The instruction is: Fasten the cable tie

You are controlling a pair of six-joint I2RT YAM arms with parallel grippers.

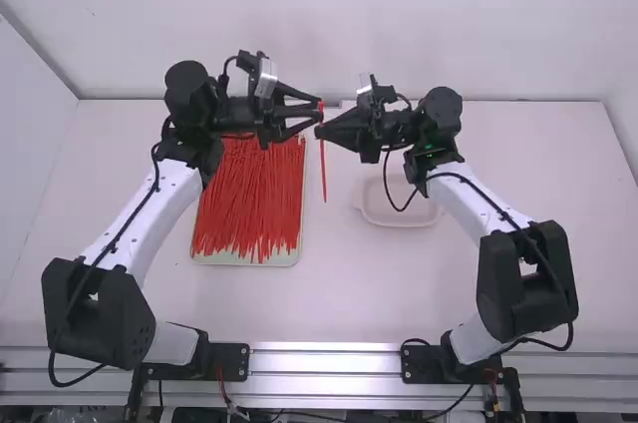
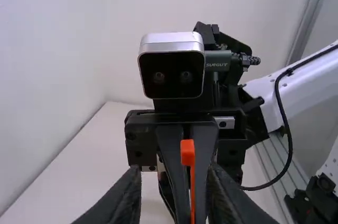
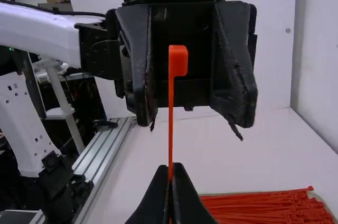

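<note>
A red cable tie [image 1: 323, 159] hangs upright above the table, its square head [image 3: 178, 60] on top and its strap pointing down. My right gripper [image 1: 321, 131] is shut on the strap just below the head, seen up close in the right wrist view [image 3: 170, 174]. Facing it from the left, my left gripper [image 1: 317, 116] is open, its two fingers [image 3: 235, 76] spread on either side of the tie's head without touching it. In the left wrist view the right gripper [image 2: 186, 192] and the tie [image 2: 188, 171] sit between my left fingers [image 2: 129, 197].
A white tray [image 1: 249, 261] with a pile of several red cable ties [image 1: 251, 194] lies under the left arm. A shallow white dish [image 1: 399, 211] sits under the right arm. Bare table lies in front of both.
</note>
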